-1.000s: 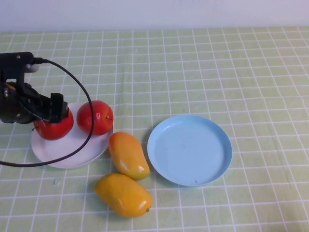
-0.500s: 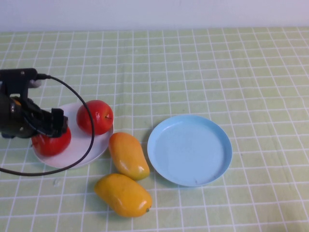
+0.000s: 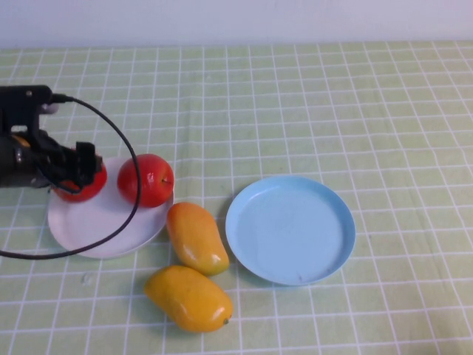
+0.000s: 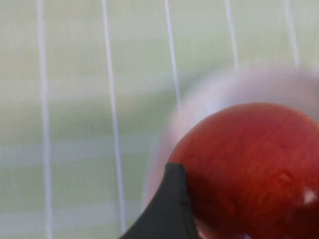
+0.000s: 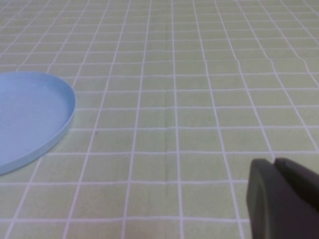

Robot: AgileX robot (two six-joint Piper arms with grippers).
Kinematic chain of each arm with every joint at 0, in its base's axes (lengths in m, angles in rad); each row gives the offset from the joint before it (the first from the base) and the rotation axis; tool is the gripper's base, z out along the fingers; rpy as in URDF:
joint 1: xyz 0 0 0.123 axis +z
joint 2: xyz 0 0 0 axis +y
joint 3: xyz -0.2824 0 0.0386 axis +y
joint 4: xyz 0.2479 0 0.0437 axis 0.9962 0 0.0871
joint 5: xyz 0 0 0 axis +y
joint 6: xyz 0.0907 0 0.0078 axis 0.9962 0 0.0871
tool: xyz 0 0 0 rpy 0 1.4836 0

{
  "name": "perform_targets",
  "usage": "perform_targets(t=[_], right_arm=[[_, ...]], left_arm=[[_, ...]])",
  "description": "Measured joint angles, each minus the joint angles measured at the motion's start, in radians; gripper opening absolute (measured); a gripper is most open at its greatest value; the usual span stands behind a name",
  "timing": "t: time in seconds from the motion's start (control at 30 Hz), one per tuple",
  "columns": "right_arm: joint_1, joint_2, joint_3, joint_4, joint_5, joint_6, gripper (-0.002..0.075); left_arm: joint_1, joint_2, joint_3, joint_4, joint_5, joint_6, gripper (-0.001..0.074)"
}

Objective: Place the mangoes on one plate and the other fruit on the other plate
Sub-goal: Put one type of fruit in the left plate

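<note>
Red apple sits between my left gripper's wide-spread fingers at the left of the frame, over the white plate; a second apple rests just beside it on the same plate. Two mangoes lie lower centre beside the bare blue plate. My right gripper waits pinched together.

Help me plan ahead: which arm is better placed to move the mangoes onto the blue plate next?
Probably left. The left tool is by the apple on the white plate, near both mangoes. The right tool, shut, is out of the high view.
</note>
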Motion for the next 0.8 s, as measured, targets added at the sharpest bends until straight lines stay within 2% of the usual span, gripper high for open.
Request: perform_targets(t=[0.1, 0.17, 0.37, 0.47, 0.8], right_arm=[[0.0, 0.0, 0.0, 0.002, 0.0, 0.0, -0.0015], [0.0, 0.0, 0.0, 0.002, 0.0, 0.0, -0.0015], [0.0, 0.0, 0.0, 0.004, 0.0, 0.0, -0.0015], [0.0, 0.0, 0.0, 0.004, 0.0, 0.0, -0.0015], [0.0, 0.0, 0.0, 0.004, 0.0, 0.0, -0.0015]], left_arm=[[0.0, 0.013, 0.002, 0.0, -0.183, 0.034, 0.0599], [0.0, 0.018, 0.0, 0.0, -0.236, 0.041, 0.0599], [-0.036, -0.023, -0.016, -0.043, 0.019, 0.024, 0.0598], [-0.039, -0.028, -0.016, -0.046, 0.09, 0.019, 0.0598], [-0.026, 0.041, -0.016, -0.046, 0.005, 0.033, 0.0599]])
